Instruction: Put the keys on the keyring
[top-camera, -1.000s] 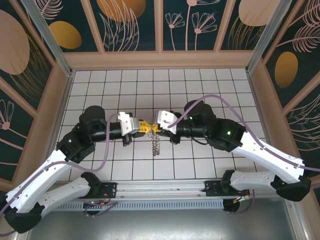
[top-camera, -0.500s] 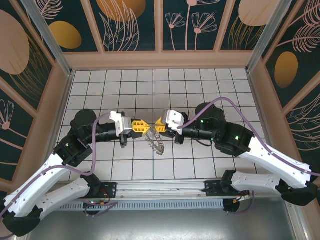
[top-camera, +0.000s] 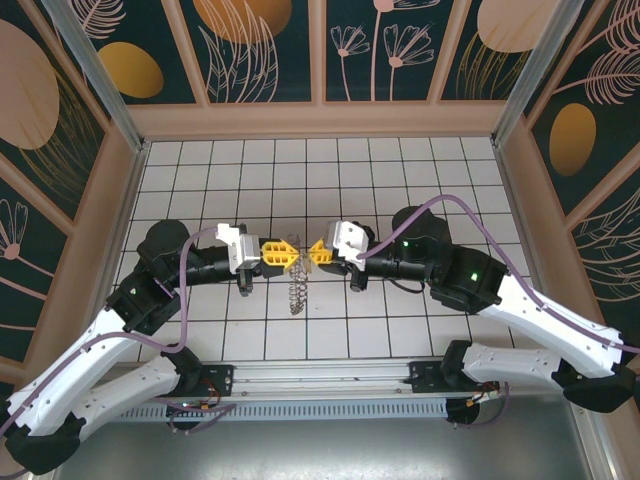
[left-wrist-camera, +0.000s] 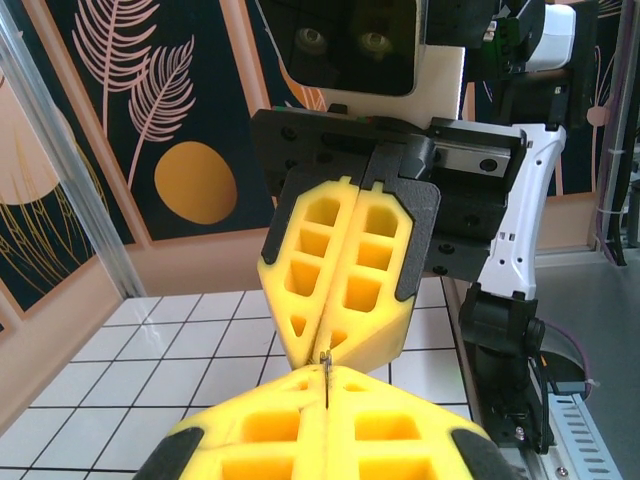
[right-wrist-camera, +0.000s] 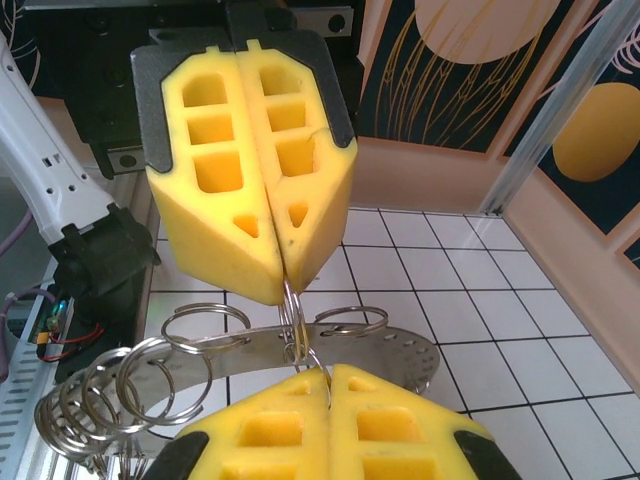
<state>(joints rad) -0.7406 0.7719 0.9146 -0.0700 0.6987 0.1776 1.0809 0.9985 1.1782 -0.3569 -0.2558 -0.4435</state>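
Steel keyring (right-wrist-camera: 380, 345) pinched from both sides.
Left gripper (top-camera: 291, 253) and right gripper (top-camera: 315, 250) both clench it; unequal pull could slip it free.

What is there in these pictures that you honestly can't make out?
Top view: keyring too small to tell what hangs on it.
Left wrist: what the left gripper pinches is a thin edge-on sliver.
Right wrist: right gripper hides the keyring's lower part; the bottom edge cuts its loops.
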